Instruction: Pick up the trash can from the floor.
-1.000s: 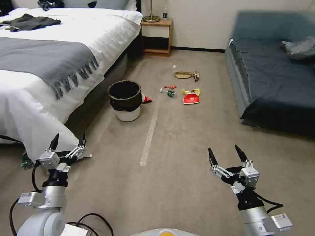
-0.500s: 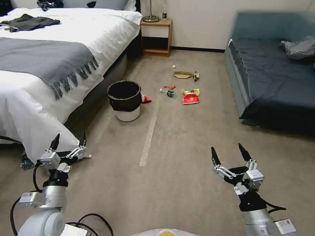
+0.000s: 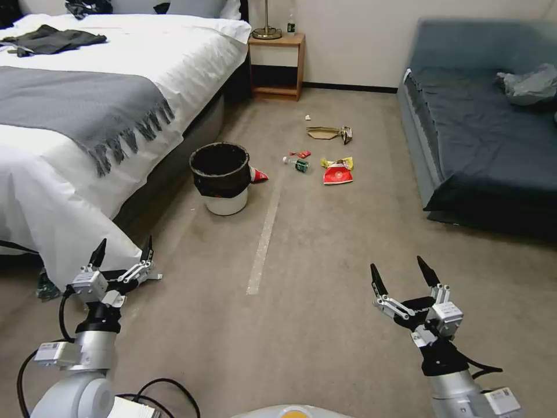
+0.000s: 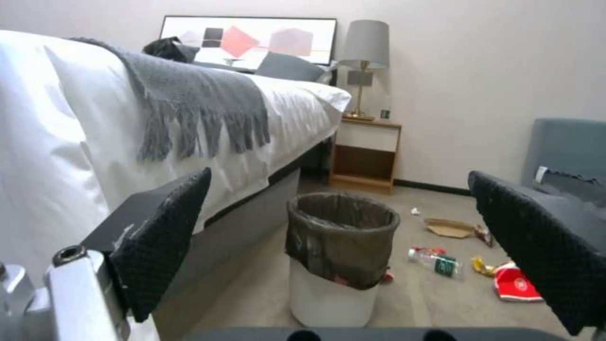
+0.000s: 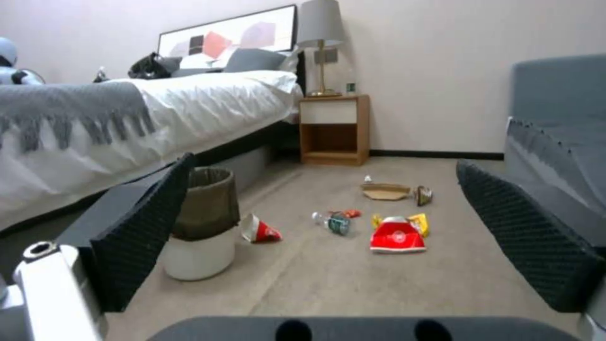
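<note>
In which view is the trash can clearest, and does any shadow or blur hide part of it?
Head view: even light, the trash can is sharp and stands apart from both open grippers, left and right. Left wrist view: the can is nearest and fully seen, slightly soft. Right wrist view: a dark finger pad covers the can's one side.

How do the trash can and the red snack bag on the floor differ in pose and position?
The trash can stands upright beside the bed, left of the pale stripe; the red snack bag lies flat, right of the stripe. The trash can is round and black-lined; the bag is crumpled. Both rest on the floor, untouched.
</note>
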